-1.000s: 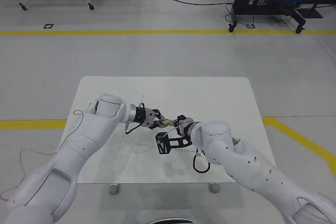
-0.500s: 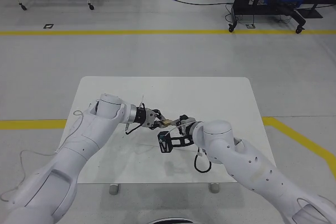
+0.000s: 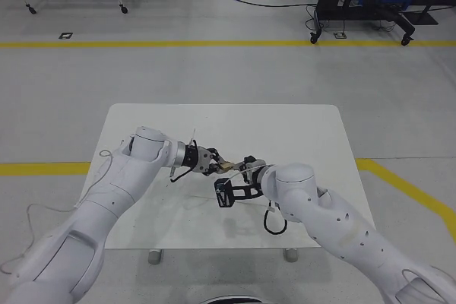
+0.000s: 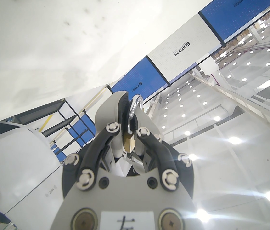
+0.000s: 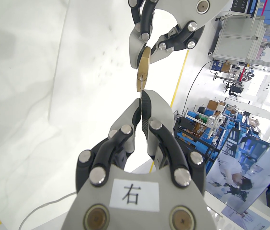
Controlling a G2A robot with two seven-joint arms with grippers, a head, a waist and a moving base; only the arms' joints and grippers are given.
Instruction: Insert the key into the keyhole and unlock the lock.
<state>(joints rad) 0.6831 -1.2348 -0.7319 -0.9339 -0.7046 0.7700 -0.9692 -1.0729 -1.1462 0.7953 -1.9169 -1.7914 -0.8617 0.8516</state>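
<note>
The brass padlock hangs in mid-air above the white tabletop, between the two arms. The left jaws are clamped on its upper body and chrome shackle. The right jaws are pressed together on the key, whose thin blade meets the keyhole in the padlock's lower face; how deep it sits I cannot tell.

The risk lies in the turn. If the blade is not fully seated, twisting may bind or bend it. The left jaws grip the broad faces, but torque could still spin the whole padlock instead of the cylinder. The key's small head might also slip between the pads, and either piece could drop to the tabletop.
</note>
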